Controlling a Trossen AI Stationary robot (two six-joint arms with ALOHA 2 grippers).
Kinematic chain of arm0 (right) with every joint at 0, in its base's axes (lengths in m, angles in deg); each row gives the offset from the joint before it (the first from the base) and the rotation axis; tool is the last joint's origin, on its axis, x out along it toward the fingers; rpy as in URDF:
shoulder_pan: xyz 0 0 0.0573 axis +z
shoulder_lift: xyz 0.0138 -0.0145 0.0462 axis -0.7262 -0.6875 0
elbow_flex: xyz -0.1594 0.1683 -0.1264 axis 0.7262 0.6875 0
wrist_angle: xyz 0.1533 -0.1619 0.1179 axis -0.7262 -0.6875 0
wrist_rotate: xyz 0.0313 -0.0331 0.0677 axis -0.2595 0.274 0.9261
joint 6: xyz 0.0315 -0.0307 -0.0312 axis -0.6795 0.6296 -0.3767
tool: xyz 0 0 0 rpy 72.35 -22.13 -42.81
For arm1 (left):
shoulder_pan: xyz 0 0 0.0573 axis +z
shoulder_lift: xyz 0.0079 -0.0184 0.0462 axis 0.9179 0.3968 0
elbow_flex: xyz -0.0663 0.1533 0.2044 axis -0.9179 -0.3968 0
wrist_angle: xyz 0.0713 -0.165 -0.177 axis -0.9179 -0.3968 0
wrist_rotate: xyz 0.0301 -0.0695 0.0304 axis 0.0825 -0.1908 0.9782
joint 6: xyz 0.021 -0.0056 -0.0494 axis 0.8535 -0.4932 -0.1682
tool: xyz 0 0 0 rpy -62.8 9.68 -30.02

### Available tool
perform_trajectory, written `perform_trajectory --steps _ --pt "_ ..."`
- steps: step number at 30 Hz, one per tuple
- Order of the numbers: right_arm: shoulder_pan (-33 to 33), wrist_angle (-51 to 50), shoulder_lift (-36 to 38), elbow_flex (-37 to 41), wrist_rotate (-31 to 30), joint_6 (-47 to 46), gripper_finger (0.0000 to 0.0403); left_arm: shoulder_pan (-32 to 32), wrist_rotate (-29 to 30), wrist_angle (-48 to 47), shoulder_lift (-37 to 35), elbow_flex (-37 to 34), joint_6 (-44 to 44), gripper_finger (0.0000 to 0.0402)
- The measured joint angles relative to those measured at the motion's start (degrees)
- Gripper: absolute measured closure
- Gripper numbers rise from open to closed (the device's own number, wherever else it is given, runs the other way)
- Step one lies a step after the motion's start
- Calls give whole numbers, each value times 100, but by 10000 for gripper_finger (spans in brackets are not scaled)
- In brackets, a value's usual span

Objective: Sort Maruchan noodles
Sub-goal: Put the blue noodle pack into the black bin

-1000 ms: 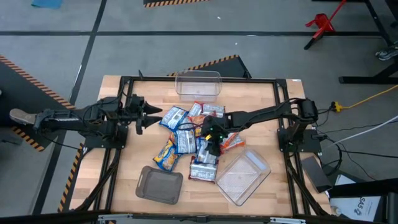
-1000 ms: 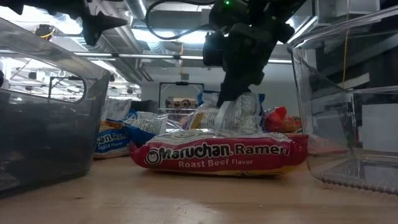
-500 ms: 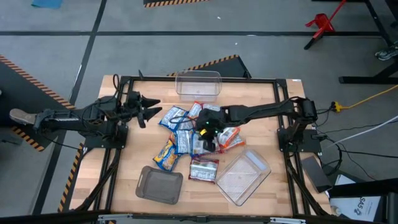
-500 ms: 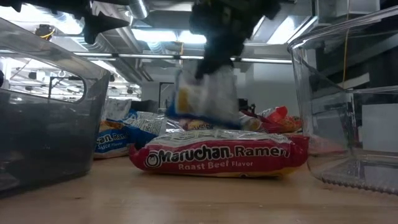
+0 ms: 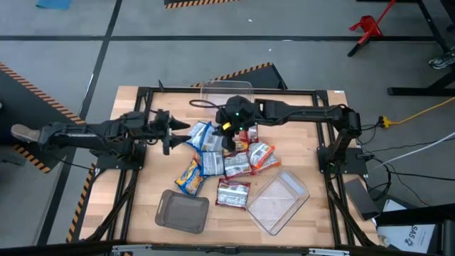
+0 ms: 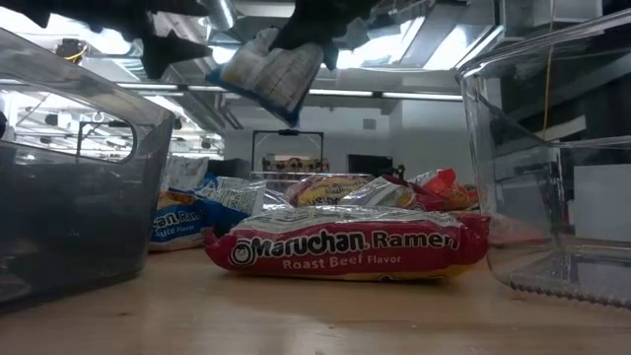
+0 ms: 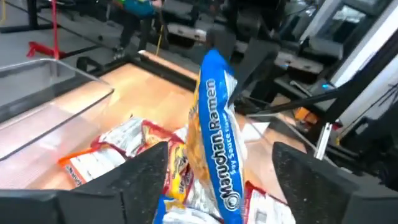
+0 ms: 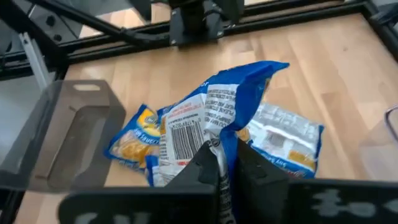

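Table (image 5: 298,114), R gripper (image 8: 225,163) w/ blue packet (image 8: 211,121)

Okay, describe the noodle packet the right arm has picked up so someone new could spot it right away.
Start at the pile of packets mid-table and look above its far edge. There the right end effector is shut on a blue ramen packet, barcode side showing. It alone hangs in the air; the others lie on the wood.

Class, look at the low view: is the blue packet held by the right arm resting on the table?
No: the blue packet hangs in the right gripper, well above the pile and the table.
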Motion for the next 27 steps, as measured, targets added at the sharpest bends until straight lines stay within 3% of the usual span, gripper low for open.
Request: perform_trajectory --steps 5,14,27 --pt "6 146 0 0 -39 0 401 2 52 106 307 0 220 85" --pt "8 615 0 0 -126 4 401 0 -493 418 956 0 260 86" --pt "9 908 0 0 -304 -4 401 2 -622 1064 1325 -2 273 84"
